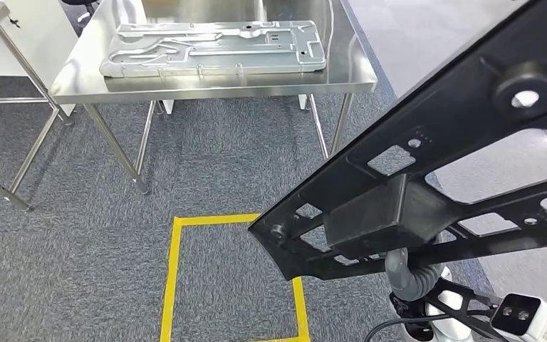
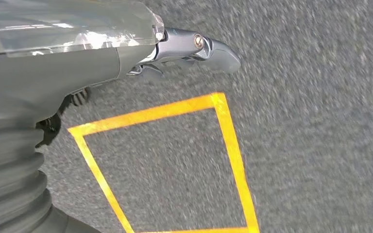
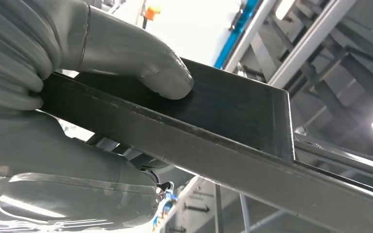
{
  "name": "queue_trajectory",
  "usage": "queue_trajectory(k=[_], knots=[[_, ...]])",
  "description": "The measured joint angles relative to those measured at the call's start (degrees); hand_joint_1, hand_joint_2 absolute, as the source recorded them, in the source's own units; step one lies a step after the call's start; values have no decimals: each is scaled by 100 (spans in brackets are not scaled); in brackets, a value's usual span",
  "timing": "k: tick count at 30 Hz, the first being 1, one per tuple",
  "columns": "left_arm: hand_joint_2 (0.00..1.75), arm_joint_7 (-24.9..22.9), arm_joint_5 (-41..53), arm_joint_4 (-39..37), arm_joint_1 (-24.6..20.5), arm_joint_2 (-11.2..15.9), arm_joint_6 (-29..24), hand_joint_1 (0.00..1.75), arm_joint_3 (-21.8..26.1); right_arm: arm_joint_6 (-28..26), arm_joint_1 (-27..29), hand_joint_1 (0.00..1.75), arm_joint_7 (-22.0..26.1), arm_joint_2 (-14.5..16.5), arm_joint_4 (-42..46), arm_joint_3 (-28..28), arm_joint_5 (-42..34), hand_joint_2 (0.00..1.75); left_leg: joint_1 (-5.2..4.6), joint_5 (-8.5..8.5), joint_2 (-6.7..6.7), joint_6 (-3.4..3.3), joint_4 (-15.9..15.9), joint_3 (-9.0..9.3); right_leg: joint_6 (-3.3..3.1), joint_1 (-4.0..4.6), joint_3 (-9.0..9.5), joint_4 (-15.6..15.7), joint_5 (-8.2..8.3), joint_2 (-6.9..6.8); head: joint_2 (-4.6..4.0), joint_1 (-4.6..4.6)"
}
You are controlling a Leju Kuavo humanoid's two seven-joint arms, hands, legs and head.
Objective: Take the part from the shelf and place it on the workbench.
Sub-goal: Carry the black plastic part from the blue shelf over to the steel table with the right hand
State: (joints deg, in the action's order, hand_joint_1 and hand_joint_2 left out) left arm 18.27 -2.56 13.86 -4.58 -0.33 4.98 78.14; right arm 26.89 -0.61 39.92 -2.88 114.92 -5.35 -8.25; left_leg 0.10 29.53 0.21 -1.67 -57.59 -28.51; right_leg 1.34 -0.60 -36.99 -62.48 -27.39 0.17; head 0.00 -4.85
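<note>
**Black part held high, close to the head camera**

The black part (image 1: 427,178) fills your right foreground, tilted, raised well above the carpet (image 1: 78,249). Your right hand (image 3: 77,87) grips it: the thumb (image 3: 145,68) presses on its flat face, and the rest of the hand closes beneath. Your left hand (image 2: 194,48) hangs over the yellow square (image 2: 223,141), holding nothing; its fingers lie open. Ahead, the workbench (image 1: 342,78) carries a silver panel (image 1: 214,48).
</note>
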Motion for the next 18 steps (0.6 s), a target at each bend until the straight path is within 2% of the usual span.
queue_trajectory(k=[1, 2, 5, 6, 8, 10, 11, 12, 13, 14, 15, 16, 18], knots=[[175, 9, -1, 0, -5, 1, 4, 0, 0, -22, 6, 175, 1, -3, 2, -1, -2, 175, -4, 52, -1, 32, 4, 46, -35, 16, 69, 221, 151, -6, 0, -1], [175, 14, 0, 0, -9, 2, 6, 0, -1, -33, 16, 175, 2, -4, 8, -2, -2, 175, -8, 85, -1, 69, -4, 88, -78, 32, 99, 316, 216, -10, 0, -1], [175, 17, 0, -1, -22, 1, 5, 0, 1, -58, 30, 175, 2, -8, 27, -14, 18, 175, -5, 104, 3, 174, -123, 161, -206, 31, 211, 361, 183, 5, 0, 0], [175, 16, 0, -2, -28, -5, 3, 0, 1, -78, 19, 175, 2, -8, 27, -25, 28, 175, 2, 141, 2, 198, -271, 104, -244, 23, 269, 380, 158, 9, 0, 0], [175, 16, 3, -7, -40, -17, -3, 0, 2, -117, -20, 175, 2, -7, 19, -60, 40, 175, 27, 375, -1, 240, -839, -203, -292, 12, 367, 411, 100, 6, 0, 0], [175, 16, 4, -9, -38, -20, -9, 0, 3, -135, -63, 175, 1, -8, -11, -98, 27, 175, 45, 656, -1, 285, -1494, -660, -302, 16, 428, 410, 29, 12, 0, -1], [175, 16, 2, -10, -31, -22, -12, 0, 3, -145, -80, 175, 1, -9, -33, -115, 15, 175, 53, 672, -1, 297, -1643, -820, -298, 17, 468, 408, -9, 16, 0, -1], [175, 16, 1, -11, -22, -24, -14, 0, 4, -163, -101, 175, 0, -9, -57, -131, 1, 175, 60, 557, 0, 305, -1602, -894, -290, 17, 520, 406, -51, 20, 0, -1], [175, 16, 1, -13, -15, -25, -17, 0, 5, -189, -129, 175, -1, -9, -80, -151, -12, 175, 65, 314, 1, 299, -1341, -860, -278, 14, 584, 405, -96, 23, 0, -1], [175, 16, 0, -13, -10, -25, -17, 0, 5, -217, -163, 175, -1, -9, -104, -177, -25, 175, 68, 20, 5, 284, -947, -763, -259, 12, 653, 406, -145, 22, 0, -1], [175, 16, -1, -13, -11, -25, -17, 0, 7, -243, -198, 175, 0, -9, -125, -203, -37, 175, 59, -171, 9, 263, -603, -664, -235, 13, 715, 410, -186, 19, 0, 0], [175, 15, 2, -14, -17, -24, -18, 0, 8, -264, -230, 175, 1, -10, -146, -229, -47, 175, 41, -254, 17, 229, -343, -589, -204, 15, 755, 419, -219, 16, 0, 0], [175, 16, 3, -15, -25, -24, -19, 0, 10, -299, -268, 175, -1, -11, -180, -268, -57, 175, 8, -233, 26, 148, -188, -547, -128, 24, 795, 428, -251, 9, 0, 0]])
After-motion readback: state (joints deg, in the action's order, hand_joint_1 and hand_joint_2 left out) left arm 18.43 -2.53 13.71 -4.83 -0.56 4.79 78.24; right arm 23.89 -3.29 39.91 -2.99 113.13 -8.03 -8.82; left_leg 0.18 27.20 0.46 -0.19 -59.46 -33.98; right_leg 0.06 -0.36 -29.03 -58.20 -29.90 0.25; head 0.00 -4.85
